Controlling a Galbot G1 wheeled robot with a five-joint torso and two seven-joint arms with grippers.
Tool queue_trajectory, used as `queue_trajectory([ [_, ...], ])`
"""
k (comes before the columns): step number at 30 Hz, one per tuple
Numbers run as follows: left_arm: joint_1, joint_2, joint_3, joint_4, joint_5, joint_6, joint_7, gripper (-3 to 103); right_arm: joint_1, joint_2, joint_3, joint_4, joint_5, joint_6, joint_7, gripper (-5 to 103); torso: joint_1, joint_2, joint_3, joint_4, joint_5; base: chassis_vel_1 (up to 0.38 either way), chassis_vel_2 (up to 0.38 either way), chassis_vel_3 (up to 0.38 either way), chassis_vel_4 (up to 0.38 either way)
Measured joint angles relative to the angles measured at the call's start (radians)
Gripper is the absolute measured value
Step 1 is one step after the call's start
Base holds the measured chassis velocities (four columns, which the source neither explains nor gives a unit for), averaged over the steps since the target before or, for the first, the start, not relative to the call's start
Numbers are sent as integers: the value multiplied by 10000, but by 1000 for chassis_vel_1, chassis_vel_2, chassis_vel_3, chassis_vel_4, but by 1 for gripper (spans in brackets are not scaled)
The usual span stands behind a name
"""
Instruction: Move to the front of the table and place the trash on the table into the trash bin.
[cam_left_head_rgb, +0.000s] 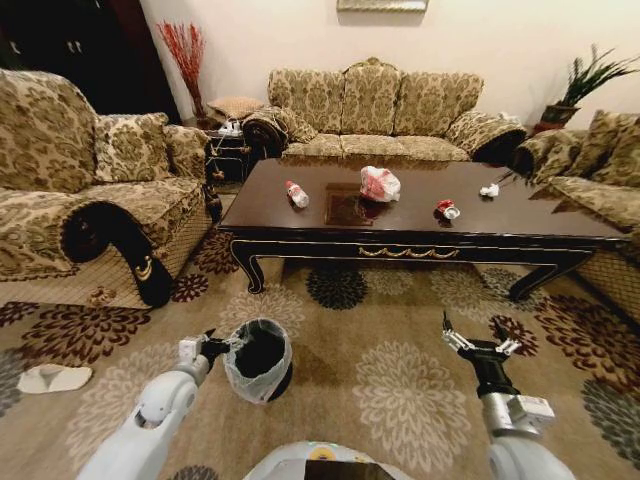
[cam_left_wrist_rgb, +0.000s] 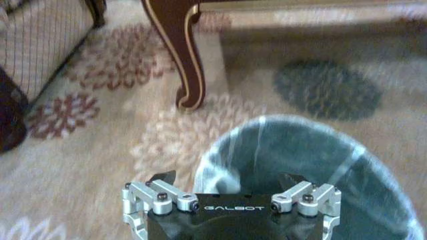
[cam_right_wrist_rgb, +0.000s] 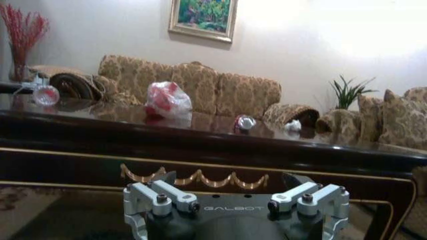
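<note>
Head view: table (cam_left_head_rgb: 420, 232) ahead carries the bottle (cam_left_head_rgb: 297, 194), pink-white bag (cam_left_head_rgb: 379, 184), red-white crushed can and paper ball (cam_left_head_rgb: 489, 190), all well apart. Trash bin (cam_left_head_rgb: 258, 361) sits on the carpet, left gripper (cam_left_head_rgb: 214, 347) at its rim, jaws open. Right gripper (cam_left_head_rgb: 482, 343) hovers low before the table, jaws spread wide, empty.

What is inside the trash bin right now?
The trash bin shows just its translucent liner over a dark interior, with no trash visible. The left tool, open at the rim, covers the near edge, and the bottom is too dark to confirm.
</note>
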Motion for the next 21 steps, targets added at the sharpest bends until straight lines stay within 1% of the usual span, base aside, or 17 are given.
queue_trajectory([
  [2, -162, 157, 323, 233, -120, 223, -413, 100, -30, 60, 2, -123, -115, 114, 9, 100, 0, 0, 0, 1, 0, 0, 0, 0, 0],
  [7, -472, 334, 573, 459, -261, 626, -531, 100, -85, 92, 8, -295, -266, 242, 19, 100, 0, 0, 0, -1, 1, 0, 0, 0, 0],
  [15, -851, 421, 898, 1060, -402, 661, -535, 100, -39, 146, -10, -313, -388, 221, 52, 100, 0, 0, 0, 0, 1, 0, 0, 0, 0],
  [16, -880, 421, 906, 1094, -420, 661, -540, 103, -24, 145, -10, -311, -401, 210, 57, 100, 0, 0, 0, 0, 1, 0, 0, 0, 0],
  [17, -908, 418, 914, 1111, -455, 662, -570, 101, -9, 144, -11, -311, -411, 201, 62, 100, 1, 0, 0, 0, 2, 0, 0, 0, 0],
  [20, -964, 415, 949, 1130, -602, 695, -726, 100, 14, 141, -13, -312, -427, 191, 78, 100, 0, 0, 0, 0, 2, 0, 0, 0, 0],
  [21, -994, 410, 972, 1154, -676, 719, -781, 96, 18, 148, -21, -314, -443, 187, 81, 100, 0, 0, 0, 0, 2, 0, 0, 0, 0],
])
